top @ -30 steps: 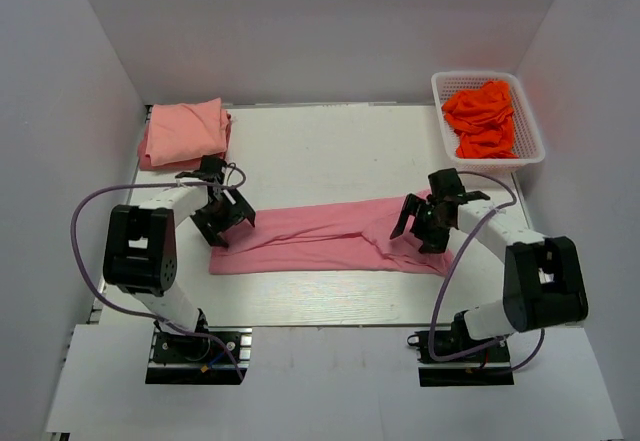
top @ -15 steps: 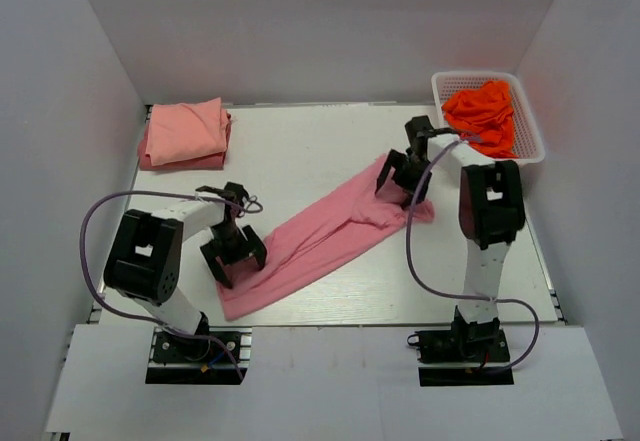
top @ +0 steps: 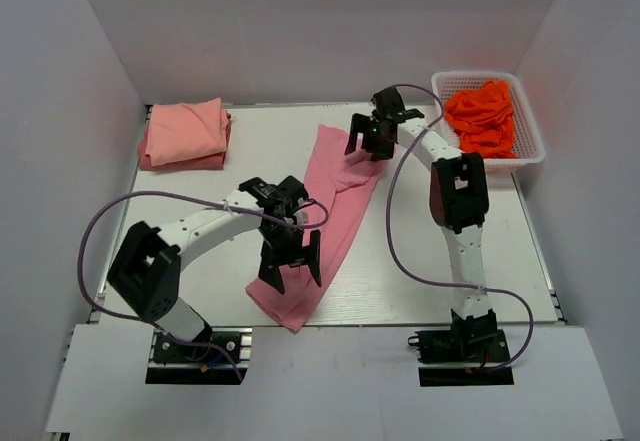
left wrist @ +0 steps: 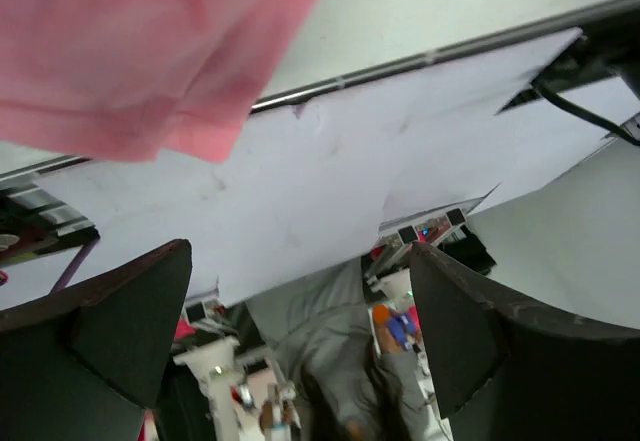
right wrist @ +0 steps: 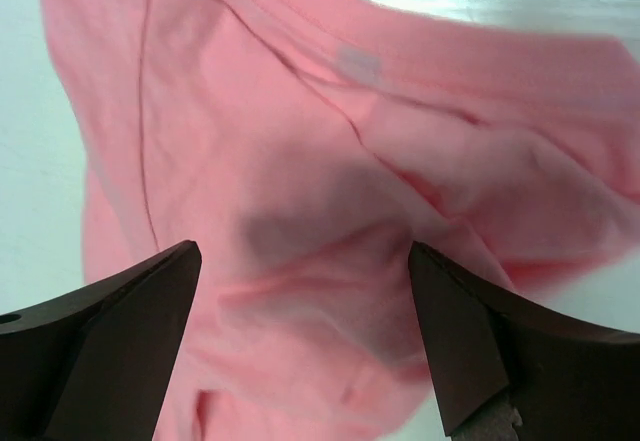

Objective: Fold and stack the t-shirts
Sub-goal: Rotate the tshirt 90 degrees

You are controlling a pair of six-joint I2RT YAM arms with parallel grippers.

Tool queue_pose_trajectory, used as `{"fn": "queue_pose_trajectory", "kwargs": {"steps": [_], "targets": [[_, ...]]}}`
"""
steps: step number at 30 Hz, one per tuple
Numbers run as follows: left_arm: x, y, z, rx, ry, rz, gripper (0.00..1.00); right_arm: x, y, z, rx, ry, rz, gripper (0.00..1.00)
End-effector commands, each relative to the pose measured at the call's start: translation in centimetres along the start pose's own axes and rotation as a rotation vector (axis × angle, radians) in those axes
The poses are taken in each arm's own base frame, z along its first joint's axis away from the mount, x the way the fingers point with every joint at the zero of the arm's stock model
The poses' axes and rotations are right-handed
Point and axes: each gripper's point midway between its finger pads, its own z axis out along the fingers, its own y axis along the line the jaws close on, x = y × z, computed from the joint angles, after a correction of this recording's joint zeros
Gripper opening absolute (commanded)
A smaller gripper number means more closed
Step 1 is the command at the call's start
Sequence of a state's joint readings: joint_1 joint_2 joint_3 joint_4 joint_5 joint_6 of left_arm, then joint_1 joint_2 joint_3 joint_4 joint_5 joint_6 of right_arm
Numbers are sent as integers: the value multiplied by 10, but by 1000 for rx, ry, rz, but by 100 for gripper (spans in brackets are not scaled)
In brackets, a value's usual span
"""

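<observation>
The rose pink t-shirt [top: 335, 201] lies as a long narrow strip running from the far middle of the table to the near edge. My right gripper [top: 368, 143] hovers open over its far end, and the cloth fills the right wrist view [right wrist: 300, 161] between the wide-apart fingers. My left gripper [top: 290, 261] is open over the strip's near end. In the left wrist view the shirt [left wrist: 120, 51] shows only at the top left, and nothing is between the fingers. The salmon pink t-shirt [top: 183, 133] lies folded at the far left corner.
A white basket [top: 530, 131] holding orange cloths [top: 482, 116] stands at the far right. The table's near edge [left wrist: 400, 66] runs under the shirt's near end. Purple cables loop from both arms. White walls enclose the table on three sides.
The rose pink shirt has swung from lying left to right into a far-to-near strip. My right gripper moved far and left with its end; my left gripper moved right and nearer.
</observation>
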State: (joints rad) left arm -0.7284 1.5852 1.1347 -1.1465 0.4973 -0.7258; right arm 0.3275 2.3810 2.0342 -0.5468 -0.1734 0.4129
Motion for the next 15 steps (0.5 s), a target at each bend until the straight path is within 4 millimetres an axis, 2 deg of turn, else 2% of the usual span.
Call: {"fn": "queue_pose_trajectory", "kwargs": {"steps": [1,3,4,5,6,8,9,10,11,13,14,15], "targets": [[5,-14,-40,51,-127,107,100,-22,8,-58,84,-132,-133,90],[-16,7,-50,-97,-255,83,100,-25,16,-94,150,-186,-158,90],[-31,18,-55,-159,-334,45,100,0,16,-98,194,-156,-169,90],[-35,22,-59,-180,-371,27,100,3,24,-110,193,-173,-176,90],[-38,24,-60,-195,-393,2,100,16,31,-112,188,-157,-182,90],[-43,28,-58,-172,-432,-10,100,59,20,-104,228,-80,-178,90],[-44,24,-63,-139,-466,-7,100,76,36,-113,199,-71,-196,90],[-49,19,-65,-108,-498,7,100,86,39,-114,189,-56,-181,90],[-48,21,-62,-104,-503,8,100,108,32,-112,195,-10,-178,90],[-48,23,-66,-89,-542,4,100,132,52,-110,135,30,-175,90],[-47,26,-62,-97,-534,1,100,150,52,-105,130,67,-178,90],[-47,26,-62,-97,-534,1,100,163,61,-103,91,104,-170,90]]}}
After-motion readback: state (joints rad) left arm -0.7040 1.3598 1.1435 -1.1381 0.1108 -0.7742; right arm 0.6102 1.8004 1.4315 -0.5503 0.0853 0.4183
